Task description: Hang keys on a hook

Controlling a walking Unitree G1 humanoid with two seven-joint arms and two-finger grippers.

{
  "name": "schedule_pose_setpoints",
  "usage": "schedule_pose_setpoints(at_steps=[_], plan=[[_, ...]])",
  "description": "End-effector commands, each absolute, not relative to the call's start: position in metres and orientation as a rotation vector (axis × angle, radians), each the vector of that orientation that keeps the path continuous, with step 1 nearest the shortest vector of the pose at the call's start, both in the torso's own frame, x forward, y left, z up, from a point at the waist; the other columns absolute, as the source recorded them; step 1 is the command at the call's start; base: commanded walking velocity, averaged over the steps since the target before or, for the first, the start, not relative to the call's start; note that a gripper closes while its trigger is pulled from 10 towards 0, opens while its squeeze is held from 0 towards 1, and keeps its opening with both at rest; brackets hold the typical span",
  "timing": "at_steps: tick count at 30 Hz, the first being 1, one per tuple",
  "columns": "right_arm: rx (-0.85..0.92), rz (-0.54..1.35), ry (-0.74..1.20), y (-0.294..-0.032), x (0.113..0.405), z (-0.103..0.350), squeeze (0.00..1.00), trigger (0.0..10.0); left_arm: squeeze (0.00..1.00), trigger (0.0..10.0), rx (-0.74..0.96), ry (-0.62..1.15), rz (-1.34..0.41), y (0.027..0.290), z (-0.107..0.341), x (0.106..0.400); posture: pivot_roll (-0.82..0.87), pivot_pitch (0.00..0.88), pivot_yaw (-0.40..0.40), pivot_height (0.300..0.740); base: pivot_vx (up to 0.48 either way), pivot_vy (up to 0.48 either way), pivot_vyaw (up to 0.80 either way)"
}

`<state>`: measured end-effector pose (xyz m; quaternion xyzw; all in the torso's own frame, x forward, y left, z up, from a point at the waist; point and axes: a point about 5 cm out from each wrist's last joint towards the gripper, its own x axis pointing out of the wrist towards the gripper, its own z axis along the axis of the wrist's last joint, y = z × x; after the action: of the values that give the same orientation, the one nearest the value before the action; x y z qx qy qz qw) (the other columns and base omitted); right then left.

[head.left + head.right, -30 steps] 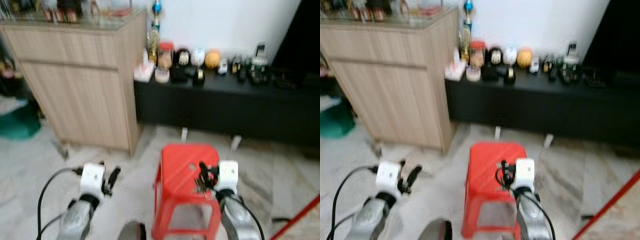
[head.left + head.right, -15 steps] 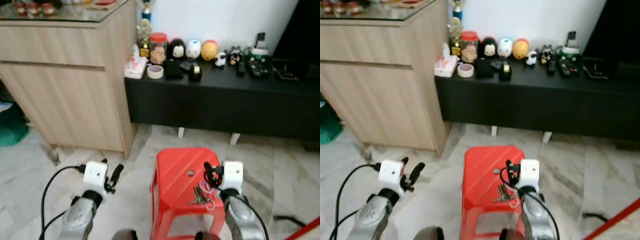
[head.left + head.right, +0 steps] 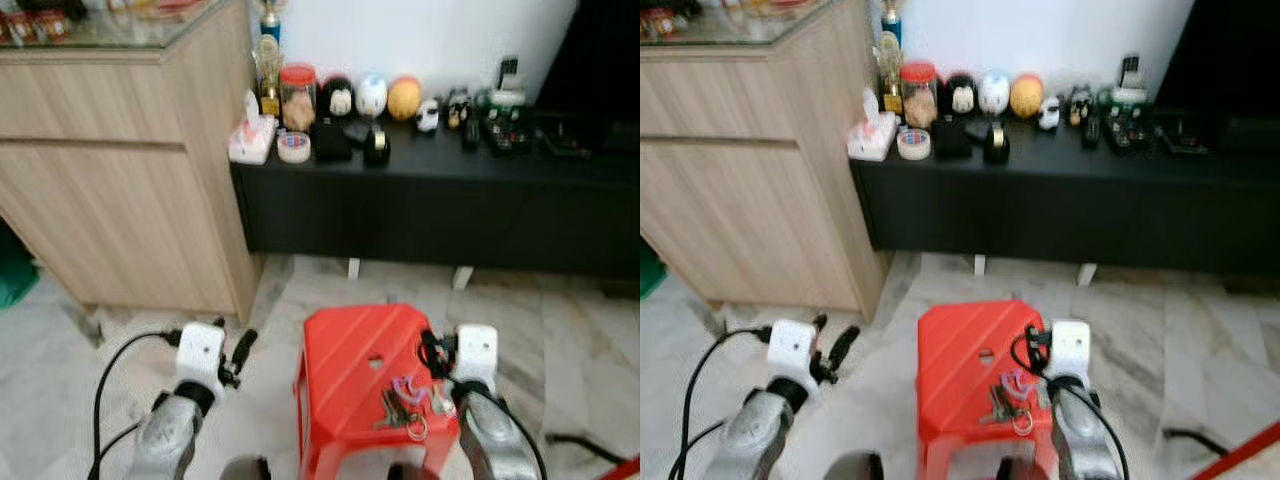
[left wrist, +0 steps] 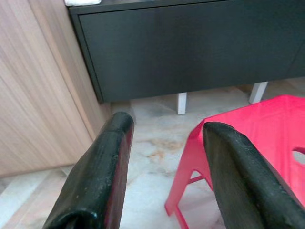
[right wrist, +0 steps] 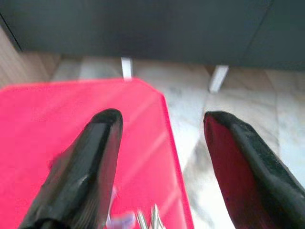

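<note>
A bunch of keys [image 3: 404,404] with a purple ring and a silver ring lies on the near right part of a red plastic stool [image 3: 350,360]. My right gripper [image 3: 434,349] hangs open just above the stool's right edge, beside the keys; its black fingers [image 5: 90,162] frame the red seat and the key tips [image 5: 151,217] in the right wrist view. My left gripper [image 3: 238,352] is open over the marble floor to the left of the stool, with its fingers [image 4: 100,171] apart and nothing between them.
A low black cabinet [image 3: 450,200] runs along the white wall, topped with jars, figurines, a tape roll and remotes. A tall wooden cabinet [image 3: 130,160] stands at the left. A red bar [image 3: 620,466] crosses the lower right corner. Open marble floor surrounds the stool.
The camera has shifted and steadied, so the stool and cabinets sit a little differently in the picture. The keys still lie on the stool beside the right gripper.
</note>
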<state>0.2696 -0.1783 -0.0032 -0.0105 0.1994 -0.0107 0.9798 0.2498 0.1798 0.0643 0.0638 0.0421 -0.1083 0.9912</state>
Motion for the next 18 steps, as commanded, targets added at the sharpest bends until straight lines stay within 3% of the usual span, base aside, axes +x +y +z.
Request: schedule_pose_setpoints(at_steps=[1, 18], plan=[[-0.057, 0.005, 0.5, -0.177, 0.264, -0.015, 0.0, 10.0, 0.0, 10.0, 0.124, 0.101, -0.222, 0.18, 0.062, 0.249, 0.05, 0.0, -0.032, 0.626, 0.0, 0.0, 0.0], [-0.082, -0.021, 0.767, -0.205, 0.246, -0.041, 0.0, 10.0, 0.0, 10.0, 0.133, 0.117, -0.239, 0.178, 0.06, 0.247, 0.05, 0.0, -0.026, 0.626, 0.0, 0.0, 0.0]])
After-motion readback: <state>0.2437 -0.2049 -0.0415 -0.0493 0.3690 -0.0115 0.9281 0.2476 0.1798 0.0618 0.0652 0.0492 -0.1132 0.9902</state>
